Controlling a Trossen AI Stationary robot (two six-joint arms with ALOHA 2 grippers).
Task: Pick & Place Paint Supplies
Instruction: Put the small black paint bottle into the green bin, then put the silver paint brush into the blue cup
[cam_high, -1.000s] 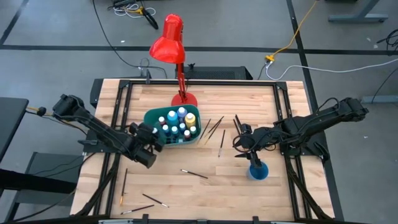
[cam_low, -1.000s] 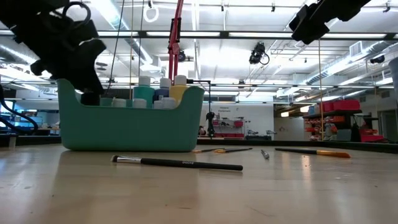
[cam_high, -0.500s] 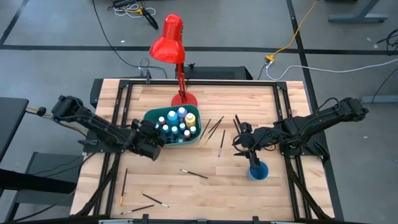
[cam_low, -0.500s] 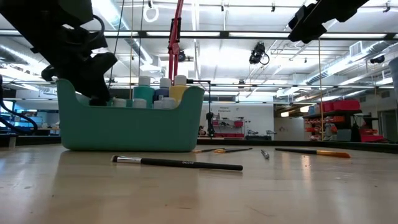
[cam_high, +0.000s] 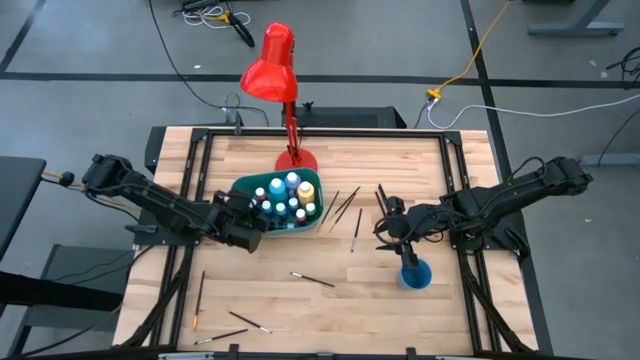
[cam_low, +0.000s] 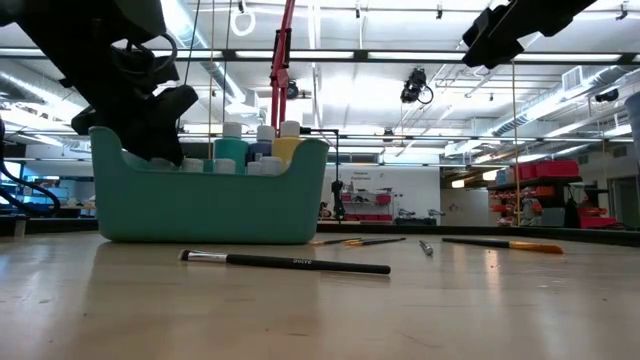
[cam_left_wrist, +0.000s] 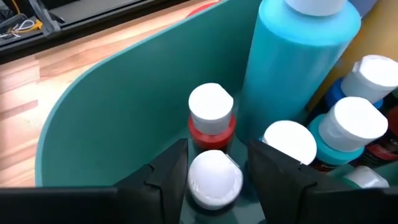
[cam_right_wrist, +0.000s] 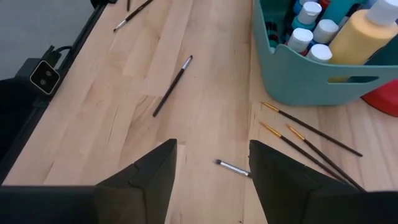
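The teal bin (cam_high: 241, 188) stands mid-table and holds several white-capped paint bottles (cam_high: 288, 196). My left gripper (cam_high: 256, 224) reaches into the bin's near left corner, open. Its fingers (cam_left_wrist: 171, 171) stand on either side of a white-capped bottle (cam_left_wrist: 214, 180), which stands upright on the bin's floor next to a red bottle (cam_left_wrist: 210, 112). My right gripper (cam_high: 388, 232) hovers open with nothing in it, just beyond the blue cup (cam_high: 414, 274). Thin dark paintbrushes lie flat on the wood to the right of the bin (cam_high: 345, 207) and near the front (cam_high: 312, 280).
A red desk lamp (cam_high: 283, 75) stands with its base (cam_high: 296, 158) right behind the bin. More brushes lie near the front left edge (cam_high: 200, 295) (cam_high: 247, 322). In the low view one brush (cam_low: 285, 262) lies in front of the bin (cam_low: 210, 200).
My left gripper has moved toward the table's far right, from beside the bin's near left corner to over its rim and a little down into it. My right arm has kept still.
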